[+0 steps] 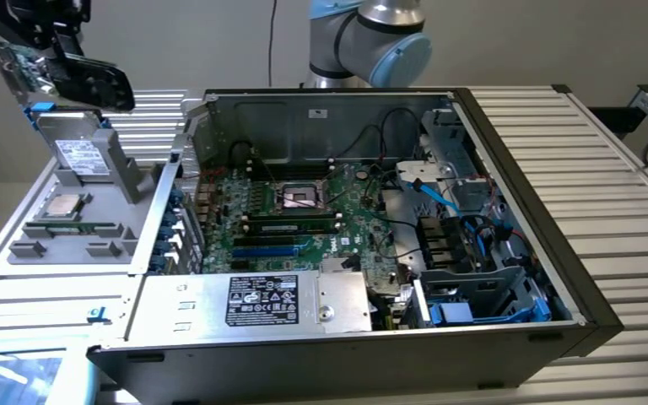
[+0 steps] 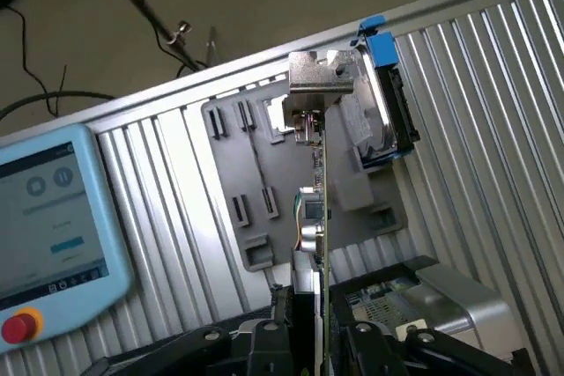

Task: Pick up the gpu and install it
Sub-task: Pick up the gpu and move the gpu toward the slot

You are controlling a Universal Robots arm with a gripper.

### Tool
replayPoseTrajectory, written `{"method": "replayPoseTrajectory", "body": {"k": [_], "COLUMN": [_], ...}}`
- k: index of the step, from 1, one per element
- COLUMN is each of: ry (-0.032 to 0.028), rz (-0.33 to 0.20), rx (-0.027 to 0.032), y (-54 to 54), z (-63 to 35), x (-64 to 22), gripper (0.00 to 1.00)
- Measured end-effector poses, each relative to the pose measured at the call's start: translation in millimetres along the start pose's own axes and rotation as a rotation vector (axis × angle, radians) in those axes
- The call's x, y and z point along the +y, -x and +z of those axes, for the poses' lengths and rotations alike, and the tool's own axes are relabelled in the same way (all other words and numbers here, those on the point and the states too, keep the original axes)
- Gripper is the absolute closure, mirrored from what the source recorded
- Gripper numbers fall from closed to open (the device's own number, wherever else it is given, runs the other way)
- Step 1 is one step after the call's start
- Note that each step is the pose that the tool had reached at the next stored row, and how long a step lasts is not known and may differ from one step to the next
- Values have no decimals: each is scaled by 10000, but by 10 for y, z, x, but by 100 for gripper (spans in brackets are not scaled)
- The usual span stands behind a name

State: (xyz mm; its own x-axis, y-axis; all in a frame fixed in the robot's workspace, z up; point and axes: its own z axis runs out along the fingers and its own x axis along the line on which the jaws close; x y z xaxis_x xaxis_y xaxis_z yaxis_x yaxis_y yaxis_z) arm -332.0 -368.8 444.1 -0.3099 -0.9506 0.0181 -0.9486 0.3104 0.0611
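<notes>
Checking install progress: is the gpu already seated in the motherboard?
No, the gpu is clamped in the jaws above the grey tray, to the exterior view's left of the open computer case.

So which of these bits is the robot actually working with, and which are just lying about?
In the job: gpu, clamped in the gripper; open computer case; motherboard.
Lying about: hard drive, processor chip and RAM stick on the grey tray; touchscreen pendant.

- The graphics card (image 1: 88,84) is showing a black shroud.
- The motherboard (image 1: 353,211) is showing green.
- The tablet (image 2: 53,209) is showing pale blue, its button (image 2: 19,326) red.
- The table (image 2: 493,129) is showing silver ribs.
</notes>
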Motion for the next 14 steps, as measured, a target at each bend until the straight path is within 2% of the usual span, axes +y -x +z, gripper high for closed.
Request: {"method": "replayPoseTrajectory", "body": {"k": [8,14], "ry": [-24,-94], "rz": [-1130,-1914], "rx": [68,101], "y": [1,1], "z": [0,0], "x": [-3,-3], "gripper": [72,72]}}
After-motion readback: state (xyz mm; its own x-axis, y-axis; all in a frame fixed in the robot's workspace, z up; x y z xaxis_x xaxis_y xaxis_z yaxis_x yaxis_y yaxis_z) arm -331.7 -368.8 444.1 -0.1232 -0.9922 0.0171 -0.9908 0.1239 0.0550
